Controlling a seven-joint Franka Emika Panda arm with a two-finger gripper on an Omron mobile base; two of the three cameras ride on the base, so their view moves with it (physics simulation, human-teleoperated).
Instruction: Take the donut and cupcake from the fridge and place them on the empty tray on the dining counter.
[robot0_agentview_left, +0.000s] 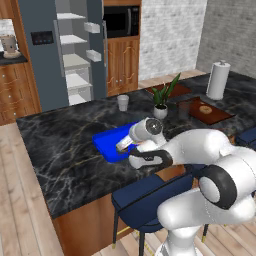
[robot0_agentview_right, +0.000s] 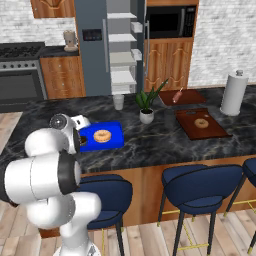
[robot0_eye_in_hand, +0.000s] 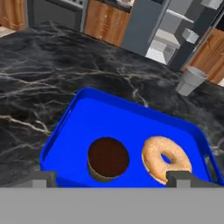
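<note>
Your two-finger gripper stands wide, jaws far apart and holding nothing; in the hand view its dark fingertips sit low, one at 7 o'clock and one at 5 o'clock. Between and just above them lies the bright blue rectangular shallow tray on the black marble dining counter veined in white and gold.

On the tray the small round cupcake with brown top and lighter wrapper stands upright. The tan glazed ring donut lies flat just beside it at its 3 o'clock; I can't tell if they touch. Neither touches the fingers.

In the right base view the tray shows with the donut on it, the white arm wrist at the tray's 9 o'clock. In the left base view the wrist covers part of the tray.

The tall slate-grey fridge stands at 12 o'clock beyond the counter, door open, white shelves showing. A grey cup and a potted green plant sit on the counter past the tray. At the tray's 3 o'clock, well apart, a flat reddish-brown tray carries a second donut. A white paper towel roll stands farther right.
</note>
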